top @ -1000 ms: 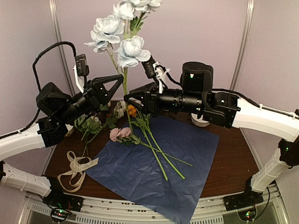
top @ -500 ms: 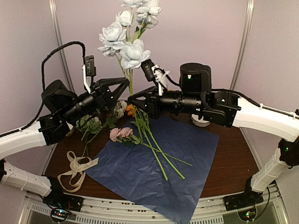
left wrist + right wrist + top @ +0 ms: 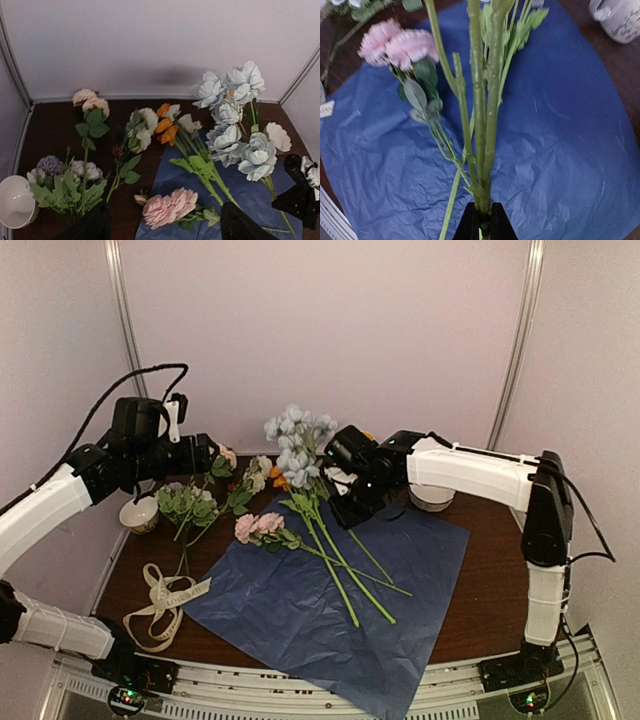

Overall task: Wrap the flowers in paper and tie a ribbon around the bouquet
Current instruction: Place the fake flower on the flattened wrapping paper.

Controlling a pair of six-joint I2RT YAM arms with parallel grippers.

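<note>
Right claw (image 3: 481,215) clamped tight on blue sprig (image 3: 297,440) stems. Sprig down from high overhead, now low over paper (image 3: 420,580), beside other flowers (image 3: 262,525), blooms toward 12 o'clock. Left claw (image 3: 205,455) just sprang apart, empty, drawn back to 9 o'clock. Handover done, I judge; wrapping not begun. Right arm reaches in low from 3 o'clock. Ribbon (image 3: 160,605) at 8 o'clock.
</note>
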